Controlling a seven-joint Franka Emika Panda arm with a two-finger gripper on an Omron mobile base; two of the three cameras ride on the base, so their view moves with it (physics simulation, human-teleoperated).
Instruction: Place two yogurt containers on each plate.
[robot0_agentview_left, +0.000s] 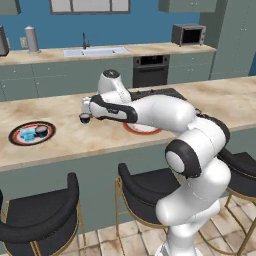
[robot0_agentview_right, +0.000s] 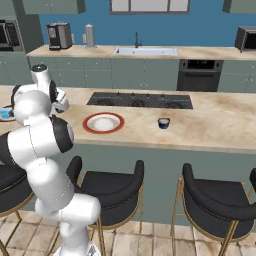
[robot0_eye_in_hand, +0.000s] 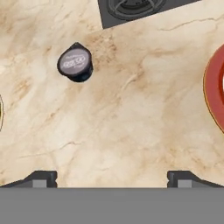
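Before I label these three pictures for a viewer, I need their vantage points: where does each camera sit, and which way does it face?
Left base view: behind the arm's left, facing the counter; the arm rises lower right, open tool over a dark yogurt cup.
Right base view: behind its right; the arm rises lower left.
Hand view: on the hand, looking down at that cup; open tool at the bottom.
Both base views share the red-rimmed white plate.
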